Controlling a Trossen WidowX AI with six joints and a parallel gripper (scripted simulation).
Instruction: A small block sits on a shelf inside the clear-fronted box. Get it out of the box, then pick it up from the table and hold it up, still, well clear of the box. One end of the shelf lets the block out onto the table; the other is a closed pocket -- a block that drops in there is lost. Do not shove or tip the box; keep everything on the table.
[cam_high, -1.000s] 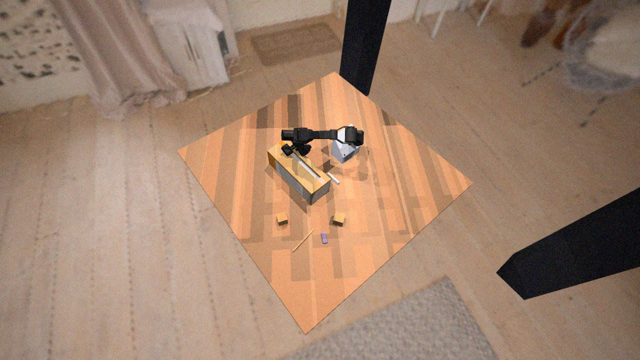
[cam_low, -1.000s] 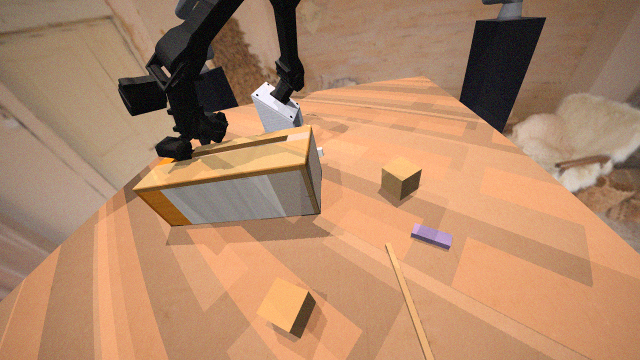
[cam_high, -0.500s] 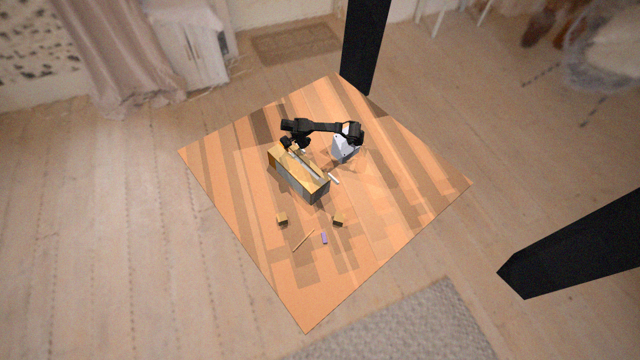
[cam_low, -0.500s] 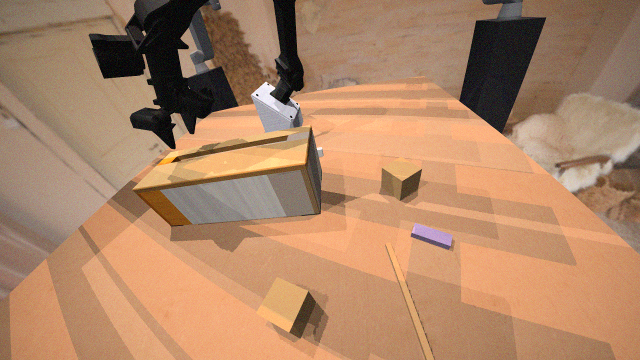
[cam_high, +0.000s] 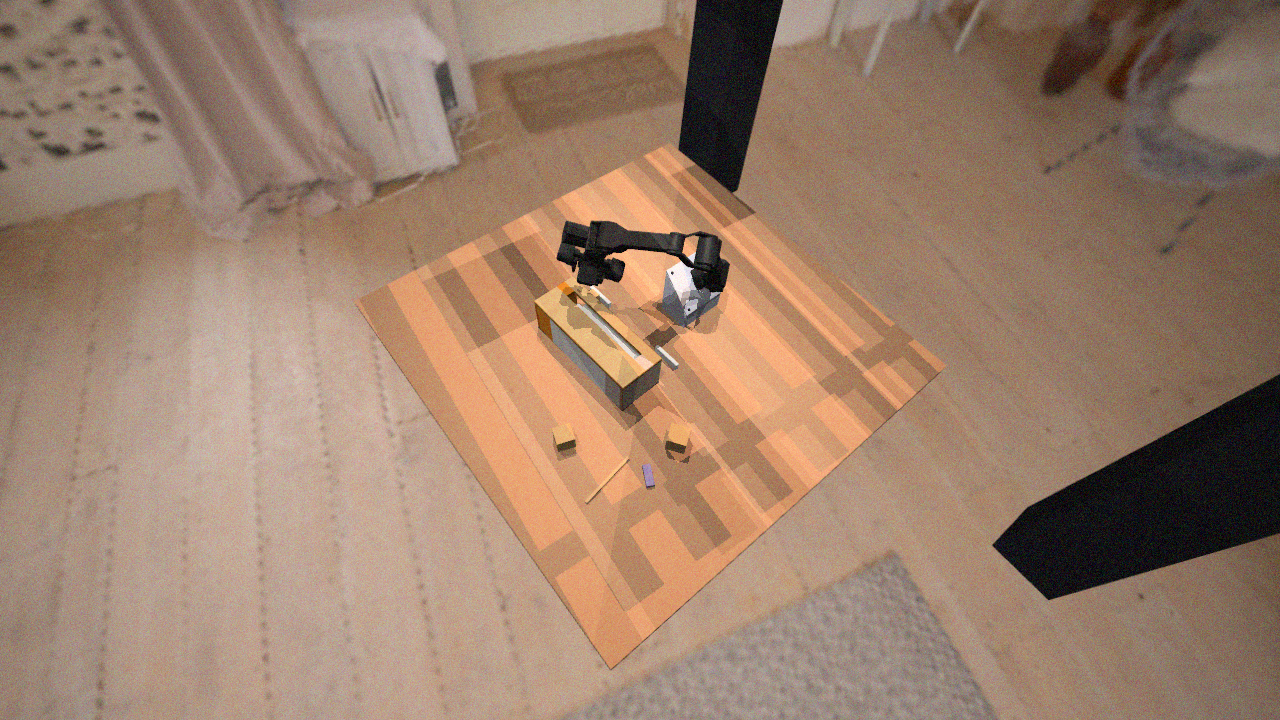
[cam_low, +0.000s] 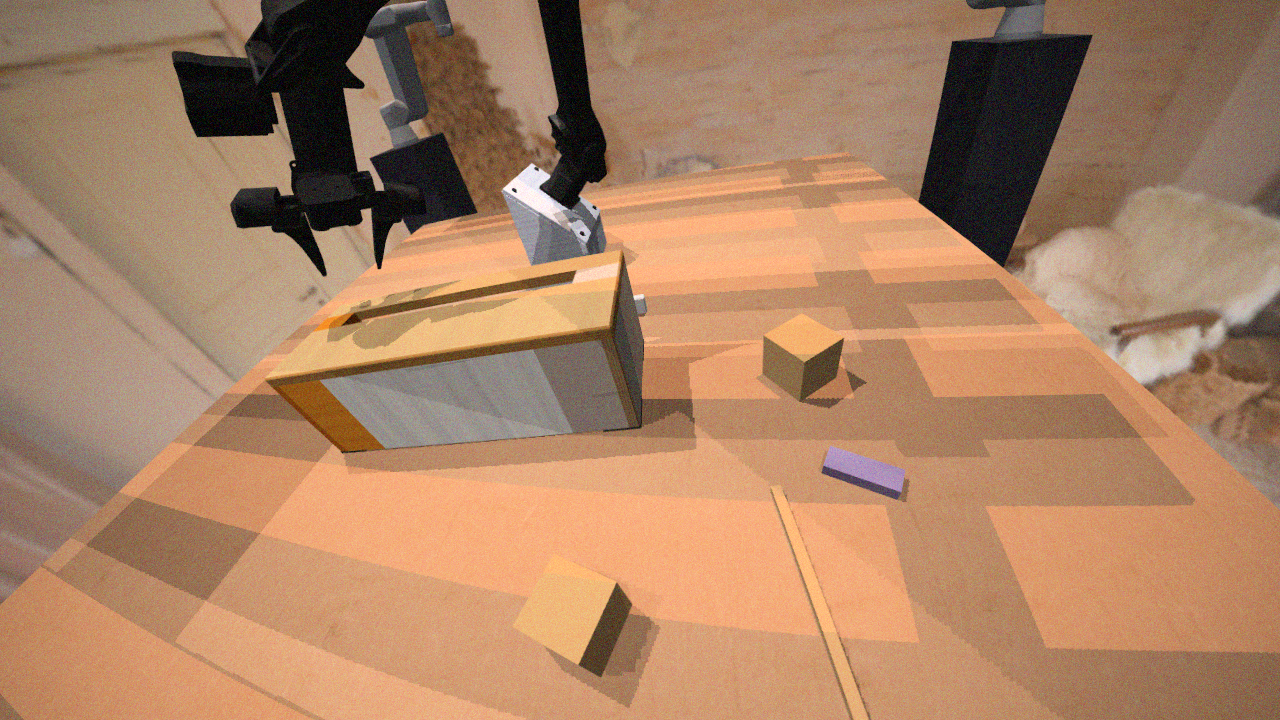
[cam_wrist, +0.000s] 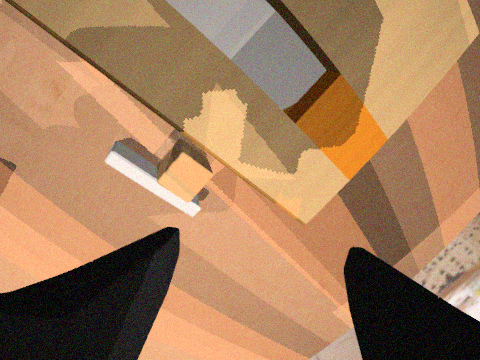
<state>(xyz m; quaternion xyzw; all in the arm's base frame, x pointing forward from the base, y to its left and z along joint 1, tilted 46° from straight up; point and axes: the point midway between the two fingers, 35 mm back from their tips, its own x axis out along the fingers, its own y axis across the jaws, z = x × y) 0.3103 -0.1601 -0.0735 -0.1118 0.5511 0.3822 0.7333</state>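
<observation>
While the tool (cam_low: 346, 259) hovers parted (empty), a block (cam_wrist: 184, 176), apparently, lies below.

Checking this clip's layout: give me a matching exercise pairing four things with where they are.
1 gripper
2 purple bar
3 thin stick
4 box

a lying flat beside the stick
b hanging open above the box's orange end
c resting on the table under the arm
d stretching toward the near table edge

Pairs: 1-b, 2-a, 3-d, 4-c
</observation>
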